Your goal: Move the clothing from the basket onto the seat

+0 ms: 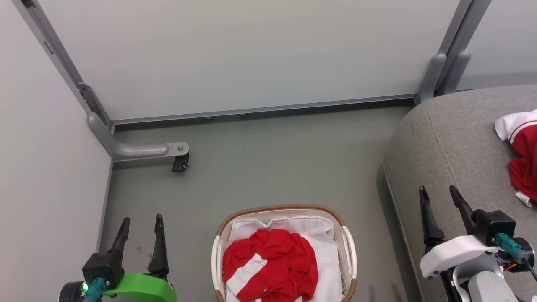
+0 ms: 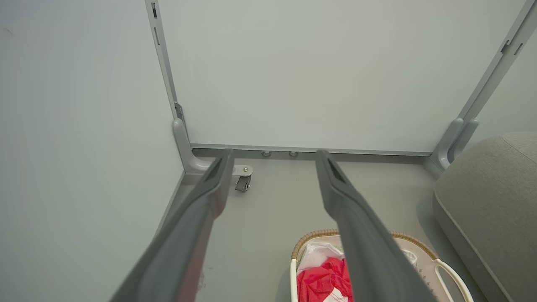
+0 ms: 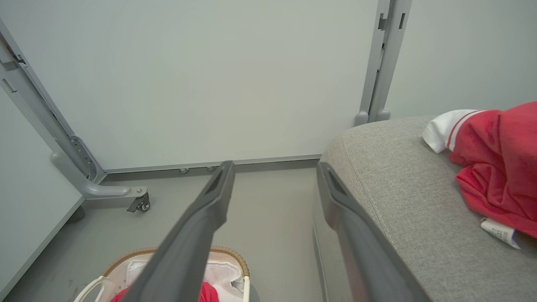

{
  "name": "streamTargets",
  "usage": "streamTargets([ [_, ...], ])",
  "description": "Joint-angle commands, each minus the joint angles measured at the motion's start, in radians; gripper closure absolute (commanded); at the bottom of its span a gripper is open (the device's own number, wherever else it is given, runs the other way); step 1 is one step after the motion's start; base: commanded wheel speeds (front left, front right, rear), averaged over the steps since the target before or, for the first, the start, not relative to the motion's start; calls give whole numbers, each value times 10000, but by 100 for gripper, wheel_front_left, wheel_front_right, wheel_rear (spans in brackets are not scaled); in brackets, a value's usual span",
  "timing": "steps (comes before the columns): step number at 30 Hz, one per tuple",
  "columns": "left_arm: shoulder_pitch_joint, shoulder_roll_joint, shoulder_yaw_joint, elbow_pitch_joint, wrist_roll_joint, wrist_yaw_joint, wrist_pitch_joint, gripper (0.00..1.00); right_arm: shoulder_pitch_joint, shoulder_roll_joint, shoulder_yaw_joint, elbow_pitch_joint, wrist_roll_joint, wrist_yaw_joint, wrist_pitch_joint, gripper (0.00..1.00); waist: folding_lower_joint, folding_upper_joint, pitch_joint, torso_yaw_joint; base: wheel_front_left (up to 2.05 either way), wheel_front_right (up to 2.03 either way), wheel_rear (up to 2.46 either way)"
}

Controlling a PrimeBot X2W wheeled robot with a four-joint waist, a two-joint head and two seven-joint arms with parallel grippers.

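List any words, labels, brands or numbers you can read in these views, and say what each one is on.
No text can be read in these views.
Small white tag on the bright red garment with white striped trim lying on the grey fabric sofa: faint marks, too small and blurred to read.
White plastic lattice basket with brown woven rim and the red clothing in it: no lettering visible.

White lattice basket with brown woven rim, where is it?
The basket sits on the grey floor at the head view's bottom centre, left of the grey fabric sofa.
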Motion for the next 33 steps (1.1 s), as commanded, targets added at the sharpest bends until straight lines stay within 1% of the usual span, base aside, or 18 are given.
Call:
streamTargets([
  [1,150,-4,-24,-5,-112,-10,-9,0,128,-27,46,10,69,-14,-1,0,1,0,18,-38,0,0,0],
  [9,-327,0,-358,20,-254,3,-9,0,-330,-26,219,-251,147,-14,-1,0,1,0,690,-254,0,0,0],
  [17,-1561,4,-1081,467,-123,-59,-9,0,-1382,-25,686,-758,411,-14,-1,0,1,0,2266,-846,0,0,0],
  [23,-2790,8,-1573,1287,99,-100,-9,0,-2222,-25,1156,-1236,730,-14,-1,0,1,0,3535,-1412,0,0,0],
  [27,-3688,47,-2108,1867,304,-114,-9,0,-2696,-23,1334,-1556,1018,-14,-1,0,1,0,4348,-1738,0,0,0],
  [33,-4933,476,-3302,2773,479,-118,-7,0,-3255,-19,1606,-2032,1322,-14,-1,0,1,0,5496,-2172,0,0,0],
])
